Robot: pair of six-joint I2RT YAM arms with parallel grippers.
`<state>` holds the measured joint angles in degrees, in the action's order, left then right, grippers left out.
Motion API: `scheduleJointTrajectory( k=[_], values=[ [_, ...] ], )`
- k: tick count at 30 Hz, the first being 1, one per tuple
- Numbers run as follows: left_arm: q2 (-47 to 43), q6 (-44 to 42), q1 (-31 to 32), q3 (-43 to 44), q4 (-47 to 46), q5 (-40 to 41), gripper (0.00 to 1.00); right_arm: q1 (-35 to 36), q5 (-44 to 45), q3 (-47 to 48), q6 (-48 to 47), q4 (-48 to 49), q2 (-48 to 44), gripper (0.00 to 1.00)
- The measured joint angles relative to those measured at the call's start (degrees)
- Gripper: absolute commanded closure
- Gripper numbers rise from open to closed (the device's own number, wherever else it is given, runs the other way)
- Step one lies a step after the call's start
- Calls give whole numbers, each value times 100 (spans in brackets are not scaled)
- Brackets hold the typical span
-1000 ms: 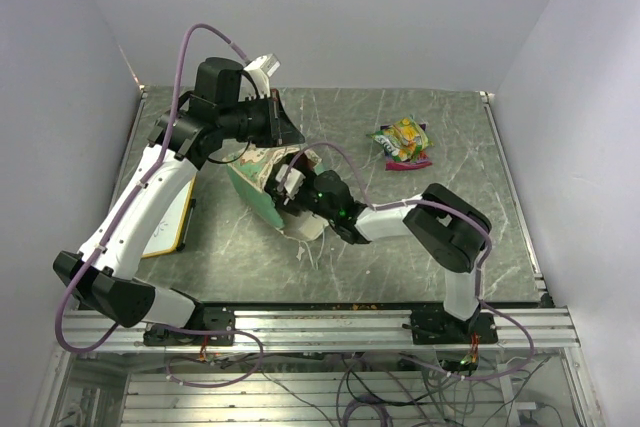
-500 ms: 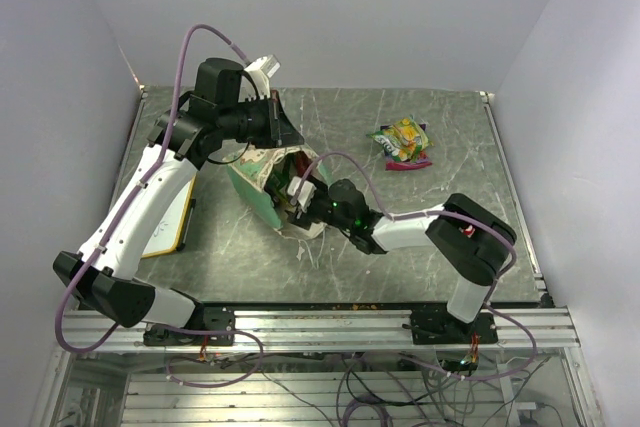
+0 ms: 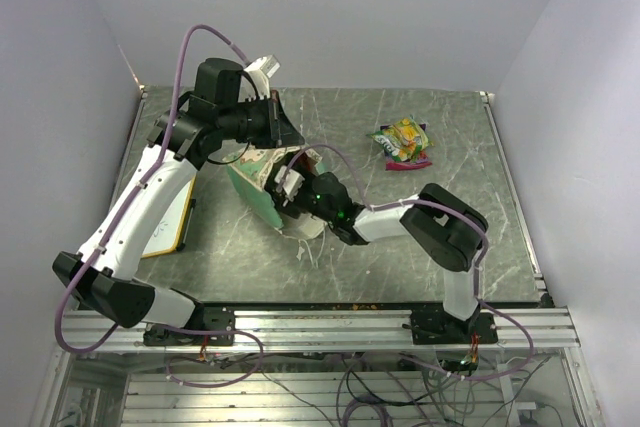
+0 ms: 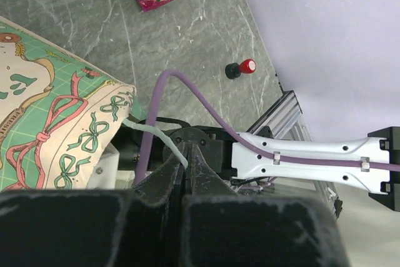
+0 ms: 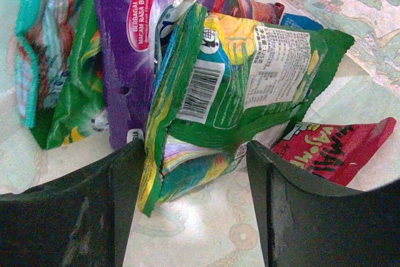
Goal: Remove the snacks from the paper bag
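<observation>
well, the left tool (image 4: 187, 153) is pinched tight on a thin pale string handle (image 4: 153, 134) of the paper bag (image 4: 56, 123), which lies on the tabletop (image 3: 340, 112) with its mouth toward the right arm. the right tool (image 5: 190, 154) is inside the bag, its jaws wide on either side of a green-yellow packet (image 5: 250, 85), not closed on it. a purple packet (image 5: 134, 23), a teal one (image 5: 37, 48) and a red one (image 5: 337, 148) lie around it. two more snacks (image 3: 404, 140) lie out on the tabletop, well apart from the bag.
</observation>
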<state>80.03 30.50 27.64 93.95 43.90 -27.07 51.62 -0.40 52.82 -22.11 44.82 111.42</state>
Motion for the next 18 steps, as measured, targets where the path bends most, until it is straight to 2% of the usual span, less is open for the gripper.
scheduleJointTrajectory(
  k=[5,12,15,18],
  values=[
    [-31,-4,0,-4,11,2,93,26,286,221,-85,-92,168,54],
    [-31,-9,0,-4,57,11,93,-111,251,219,-85,-138,168,88],
    [-33,-11,0,-7,57,39,93,-166,116,219,-98,-146,166,98],
    [-48,-31,0,-42,55,68,93,-179,17,197,-103,-186,136,100]
  ],
)
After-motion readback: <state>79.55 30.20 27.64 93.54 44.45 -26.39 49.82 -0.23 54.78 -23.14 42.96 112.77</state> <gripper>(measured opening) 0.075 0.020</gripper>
